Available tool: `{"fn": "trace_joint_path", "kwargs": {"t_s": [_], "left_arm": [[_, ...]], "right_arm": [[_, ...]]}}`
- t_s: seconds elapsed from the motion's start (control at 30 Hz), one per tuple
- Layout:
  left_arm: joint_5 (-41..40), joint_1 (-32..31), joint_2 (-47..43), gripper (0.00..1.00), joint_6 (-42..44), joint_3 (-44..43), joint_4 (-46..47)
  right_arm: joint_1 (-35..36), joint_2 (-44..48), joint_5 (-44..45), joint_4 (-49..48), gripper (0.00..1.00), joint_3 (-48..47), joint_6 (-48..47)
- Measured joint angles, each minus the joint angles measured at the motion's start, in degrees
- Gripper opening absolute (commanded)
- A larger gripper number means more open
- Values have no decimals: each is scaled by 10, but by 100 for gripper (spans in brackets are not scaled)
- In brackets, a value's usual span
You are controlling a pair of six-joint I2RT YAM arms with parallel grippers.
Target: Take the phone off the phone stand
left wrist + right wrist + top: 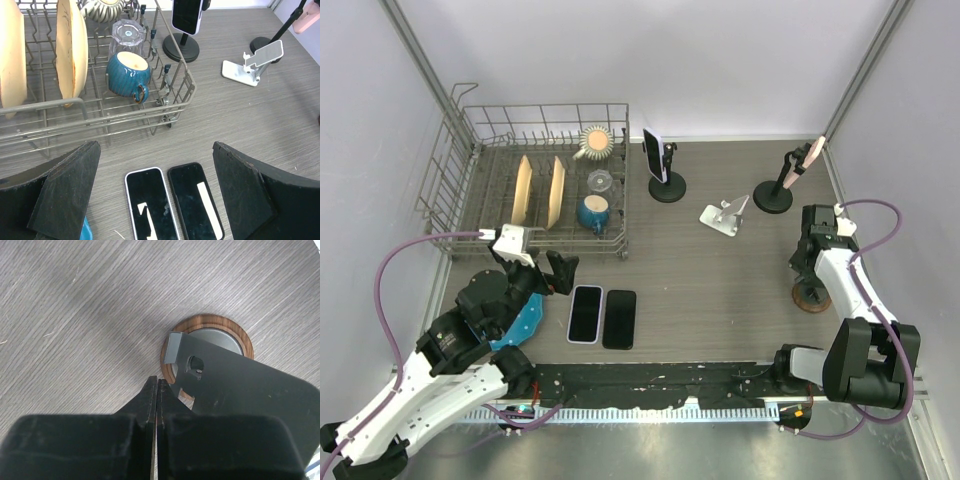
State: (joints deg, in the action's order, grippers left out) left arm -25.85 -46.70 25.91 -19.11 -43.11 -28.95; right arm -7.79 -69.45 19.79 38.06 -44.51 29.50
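A black phone with a white edge (652,154) stands upright in a black round-based stand (667,188) beside the dish rack; it also shows in the left wrist view (187,14). A pink phone (811,154) sits on a second black stand (772,197) at the back right. Two phones (585,313) (619,318) lie flat, screens up, at the front. My left gripper (552,272) is open and empty just above and left of them (155,152). My right gripper (806,272) is shut and empty beside a round wooden stand (207,330).
A wire dish rack (470,210) at the back left holds plates, a blue mug (127,73) and a glass (128,34). An empty white folding stand (725,218) sits between the two black stands. A blue object (525,322) lies under my left arm.
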Motion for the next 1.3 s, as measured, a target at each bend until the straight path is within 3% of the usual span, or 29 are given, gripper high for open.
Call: {"fn": "trace_joint_path", "kwargs": {"t_s": [0.37,0.83,0.9,0.93,1.0,1.03,1.1,1.2,1.3], "left_arm": [[0,4,2,100,0,2,0],[2,11,4,100,-2,3,0],[2,11,6,100,-2,3,0],[2,11,7,100,-2,3,0],[1,13,8,100,-2,3,0],[2,14,8,100,-2,3,0],[2,15,8,100,-2,3,0],[2,15,8,100,-2,3,0],[4,15,8,100,-3,4,0]], "right_arm": [[-1,-3,-43,-27,1,-5,-41],[12,-28,-127,-160,2,-64,-102],[21,-46,-124,-166,13,-81,-99],[25,-51,-118,-165,28,-87,-97],[30,-52,-99,-151,46,-99,-87],[31,-50,-83,-138,59,-107,-82],[31,-48,-48,-114,72,-120,-72],[28,-20,6,-69,79,-120,-59],[18,35,37,-34,80,-111,-50]]}}
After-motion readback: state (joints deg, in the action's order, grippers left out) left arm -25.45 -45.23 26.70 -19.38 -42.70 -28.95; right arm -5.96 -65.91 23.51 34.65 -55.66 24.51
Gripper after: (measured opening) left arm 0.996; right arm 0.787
